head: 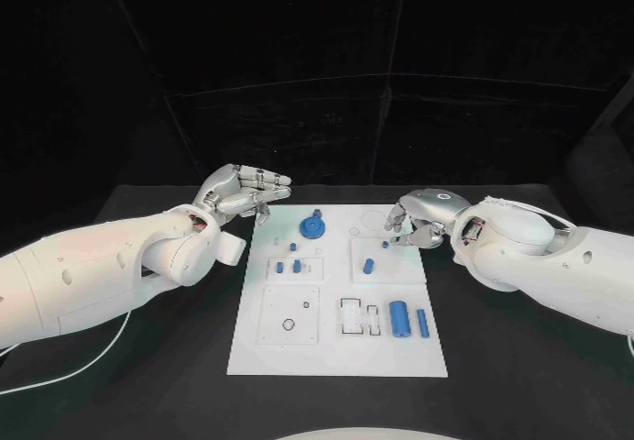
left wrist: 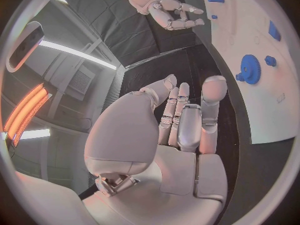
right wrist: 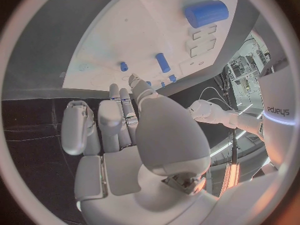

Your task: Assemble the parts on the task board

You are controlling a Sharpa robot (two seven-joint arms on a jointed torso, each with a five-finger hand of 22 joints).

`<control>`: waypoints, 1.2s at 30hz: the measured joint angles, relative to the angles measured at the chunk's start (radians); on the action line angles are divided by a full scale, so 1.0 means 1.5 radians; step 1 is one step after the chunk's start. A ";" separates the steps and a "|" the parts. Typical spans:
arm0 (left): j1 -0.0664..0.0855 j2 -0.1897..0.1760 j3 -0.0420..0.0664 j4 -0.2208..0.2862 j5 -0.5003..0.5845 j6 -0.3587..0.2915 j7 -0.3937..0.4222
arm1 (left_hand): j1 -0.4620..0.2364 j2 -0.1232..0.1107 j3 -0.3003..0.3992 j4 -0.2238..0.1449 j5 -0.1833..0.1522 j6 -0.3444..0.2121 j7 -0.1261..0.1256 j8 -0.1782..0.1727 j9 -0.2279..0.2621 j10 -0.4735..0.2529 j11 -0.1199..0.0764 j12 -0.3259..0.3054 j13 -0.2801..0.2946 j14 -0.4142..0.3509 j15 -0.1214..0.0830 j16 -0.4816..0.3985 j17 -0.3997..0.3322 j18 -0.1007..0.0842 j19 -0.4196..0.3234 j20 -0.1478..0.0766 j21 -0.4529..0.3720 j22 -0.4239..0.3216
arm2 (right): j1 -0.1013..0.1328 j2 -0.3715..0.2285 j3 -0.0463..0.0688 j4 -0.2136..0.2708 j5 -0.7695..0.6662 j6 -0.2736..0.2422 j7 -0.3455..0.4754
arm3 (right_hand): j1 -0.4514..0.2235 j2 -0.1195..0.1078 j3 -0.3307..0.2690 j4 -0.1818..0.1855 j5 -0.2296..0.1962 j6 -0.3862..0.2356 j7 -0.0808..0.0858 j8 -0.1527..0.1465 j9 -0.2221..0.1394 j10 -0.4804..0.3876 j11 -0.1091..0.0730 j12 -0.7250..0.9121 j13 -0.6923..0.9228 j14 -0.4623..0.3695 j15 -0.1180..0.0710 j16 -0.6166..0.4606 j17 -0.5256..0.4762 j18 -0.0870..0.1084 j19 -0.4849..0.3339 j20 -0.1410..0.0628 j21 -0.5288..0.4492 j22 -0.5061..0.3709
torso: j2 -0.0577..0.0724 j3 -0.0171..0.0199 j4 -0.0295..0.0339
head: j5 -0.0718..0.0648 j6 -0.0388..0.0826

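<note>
Your left robot hand (head: 242,193) hovers off the far left corner of the task board (head: 265,353), fingers curled loosely inward with nothing between them. Your right robot hand (head: 420,220) sits at the board's far right edge, fingers bent down over the white surface; I cannot tell whether it pinches anything, though the right wrist view shows no part in its palm.

The parts lie loose on the board. A blue gear (head: 311,225) rests at the far end, near the left hand. Two small blue pegs (head: 289,267) lie in a recess left of centre, and a short blue pin (head: 368,268) lies right of centre, just below the right hand. A thick blue cylinder (head: 398,318) and a thin blue rod (head: 423,322) lie side by side at the near right, beside empty rectangular slots (head: 353,314).

In my judgement, assembly has barely begun: no part appears seated.

Both hands flank the far end, apparently poised to choose a part. Nothing on the black desk (head: 529,367) obstructs either approach; the hands are well apart from each other.
</note>
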 measured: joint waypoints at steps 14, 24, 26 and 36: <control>0.000 -0.003 0.000 0.010 0.067 0.003 0.038 | -0.002 0.003 0.000 0.000 0.000 0.002 -0.002 0.002 0.000 0.005 0.000 0.005 0.000 -0.002 -0.002 -0.002 -0.002 0.000 0.000 0.000 -0.005 -0.004 | -0.016 0.024 -0.010 -0.024 -0.031 0.024 -0.007 | 0.007 -0.009 0.032 -0.009 -0.009 -0.005 0.005 -0.012 0.000 -0.006 0.006 -0.015 -0.041 -0.002 0.002 0.000 -0.004 0.000 -0.001 0.006 0.000 0.000 | 0.000 0.0003 0.0004 | 0.000 -0.001; 0.000 -0.003 -0.001 0.009 0.078 0.005 0.042 | -0.002 0.003 0.000 0.000 0.000 0.002 -0.002 0.002 0.000 0.005 0.000 0.005 0.001 -0.005 0.000 -0.002 -0.002 0.000 0.000 0.000 -0.005 -0.006 | -0.021 0.040 -0.008 -0.039 -0.034 0.025 -0.004 | 0.013 -0.005 0.070 -0.018 -0.023 -0.003 0.007 -0.015 0.001 -0.004 0.004 -0.018 -0.067 -0.002 0.002 0.000 -0.003 0.000 -0.001 0.005 0.000 0.000 | 0.000 0.0006 0.0003 | -0.001 -0.002; 0.000 -0.003 -0.001 0.008 0.079 0.006 0.042 | -0.002 0.002 0.000 0.000 0.000 0.002 -0.002 0.002 0.000 0.005 0.000 0.005 0.001 -0.005 0.000 -0.002 -0.002 0.000 0.000 0.000 -0.005 -0.006 | -0.023 0.042 -0.009 -0.042 -0.034 0.025 -0.003 | 0.013 -0.005 0.082 -0.019 -0.028 -0.001 0.009 -0.017 -0.001 0.000 0.005 -0.019 -0.073 -0.002 0.002 0.000 -0.001 0.000 -0.001 0.005 0.000 0.000 | 0.000 0.0006 0.0004 | -0.001 -0.002; 0.000 -0.002 -0.001 0.004 0.082 0.008 0.042 | -0.002 0.002 0.000 0.000 0.000 0.002 -0.002 0.002 0.000 0.005 0.000 0.005 0.001 -0.005 0.000 -0.002 -0.003 0.000 -0.002 -0.002 -0.007 -0.007 | -0.024 0.048 -0.009 -0.047 -0.033 0.024 0.000 | 0.013 -0.005 0.129 -0.026 -0.040 0.004 0.009 -0.020 0.000 0.010 0.005 -0.022 -0.095 0.000 0.005 0.000 0.003 0.000 -0.001 0.005 0.000 0.000 | 0.000 0.0006 0.0001 | 0.001 -0.002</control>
